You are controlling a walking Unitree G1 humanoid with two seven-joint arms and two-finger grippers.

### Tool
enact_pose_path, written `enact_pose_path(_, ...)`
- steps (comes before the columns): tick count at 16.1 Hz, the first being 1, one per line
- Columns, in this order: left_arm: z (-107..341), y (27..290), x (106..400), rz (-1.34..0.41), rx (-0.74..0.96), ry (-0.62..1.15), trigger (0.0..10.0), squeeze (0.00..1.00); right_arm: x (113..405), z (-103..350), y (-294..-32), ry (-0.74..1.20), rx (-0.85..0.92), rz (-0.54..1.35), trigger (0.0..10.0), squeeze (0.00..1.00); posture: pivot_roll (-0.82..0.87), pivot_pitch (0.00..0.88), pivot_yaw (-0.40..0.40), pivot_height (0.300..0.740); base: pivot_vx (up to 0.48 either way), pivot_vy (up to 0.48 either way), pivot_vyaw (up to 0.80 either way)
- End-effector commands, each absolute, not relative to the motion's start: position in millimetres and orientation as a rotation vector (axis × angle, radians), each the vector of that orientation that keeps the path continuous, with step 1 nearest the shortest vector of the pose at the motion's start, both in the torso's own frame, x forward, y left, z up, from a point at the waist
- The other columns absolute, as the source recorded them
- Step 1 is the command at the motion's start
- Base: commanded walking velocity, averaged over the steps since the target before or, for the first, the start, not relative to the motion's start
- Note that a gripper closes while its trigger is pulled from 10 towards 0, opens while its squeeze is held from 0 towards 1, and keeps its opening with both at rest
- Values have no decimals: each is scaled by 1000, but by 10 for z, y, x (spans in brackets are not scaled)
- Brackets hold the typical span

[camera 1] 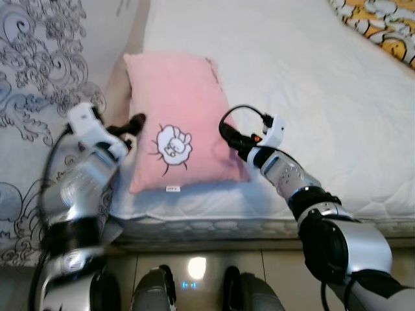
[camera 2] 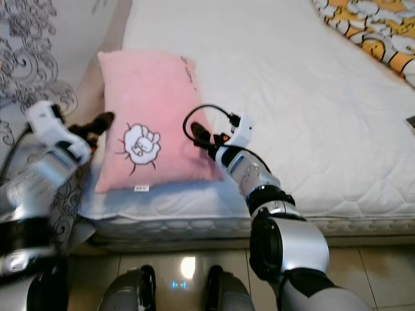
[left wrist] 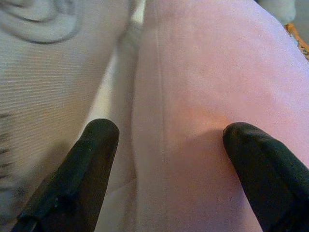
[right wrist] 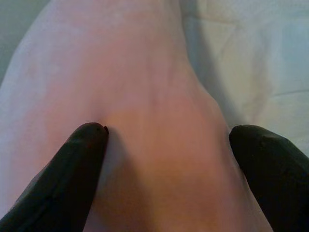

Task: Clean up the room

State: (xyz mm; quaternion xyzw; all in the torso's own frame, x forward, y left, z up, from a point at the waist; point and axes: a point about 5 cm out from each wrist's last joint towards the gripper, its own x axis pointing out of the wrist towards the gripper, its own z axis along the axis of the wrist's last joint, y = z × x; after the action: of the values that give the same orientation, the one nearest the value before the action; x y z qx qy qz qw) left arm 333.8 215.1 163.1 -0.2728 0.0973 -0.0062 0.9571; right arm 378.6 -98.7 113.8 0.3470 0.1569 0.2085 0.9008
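One pink rectangular fabric pillow (camera 1: 176, 123) on white quilted mattress (camera 1: 311, 91); left gripper (left wrist: 164, 140) and right gripper (right wrist: 166, 137) spread wide, flanking its edges, grasping nothing.

pillow (camera 1: 178, 126) on mattress (camera 1: 311, 97) near-left corner | blanket (camera 1: 379, 23) far right, apparently on mattress

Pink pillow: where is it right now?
The pink pillow lies on the white mattress near its left front corner, between the left gripper and right gripper.

Orange patterned blanket (camera 1: 382, 23) cut off
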Motion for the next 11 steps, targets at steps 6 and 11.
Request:
enact_pose_path(6, 1490, 1544, 3080, -314, -646, 389, 10000, 0, 3683, 941, -884, 402, 771, 403, 10000, 0, 73, 259, -58, 740, 0, 0, 0)
enact_pose_path(11, 1092, 1488, 3142, -224, -616, 517, 10000, 0, 3709, 994, -875, 385, 766, 414, 10000, 0, 56, 246, -60, 740, 0, 0, 0)
